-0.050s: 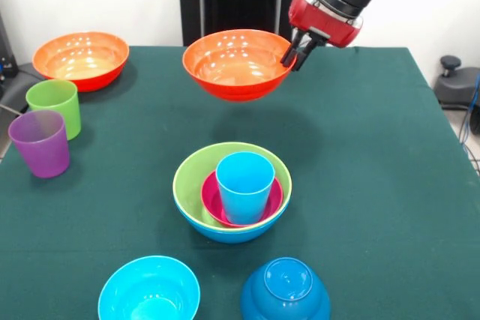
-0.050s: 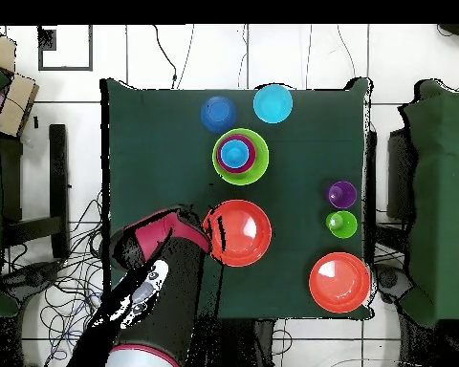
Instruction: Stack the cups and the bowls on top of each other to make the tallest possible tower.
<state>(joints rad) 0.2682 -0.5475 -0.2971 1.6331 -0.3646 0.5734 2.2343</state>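
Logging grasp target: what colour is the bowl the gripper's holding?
Orange. The bowl is pinched at its rim by the gripper; clearest in the front view.

A glossy orange plastic bowl [image 1: 238, 64] [image 1: 81, 58], a lime green tumbler [image 1: 55, 105] and a translucent purple tumbler [image 1: 40, 142] show at the upper left of a plain dark green surface [image 1: 390, 185]. At centre, a lime green bowl [image 1: 189, 177] nested in a blue bowl [image 1: 229, 234] holds a magenta small bowl [image 1: 211, 198] and a light blue tumbler [image 1: 244, 185]. A cyan small bowl [image 1: 148, 290] and a dark blue one [image 1: 285, 291] sit at the bottom edge.

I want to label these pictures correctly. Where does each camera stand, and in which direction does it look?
Front view: across the table, facing the robot; the arm enters from the top, its gripper holding an orange bowl by the rim behind the tower.
Overhead view: above the table, looking straight down; the arm rises from the bottom edge to the gripper.
Both show the held orange bowl and the tower.
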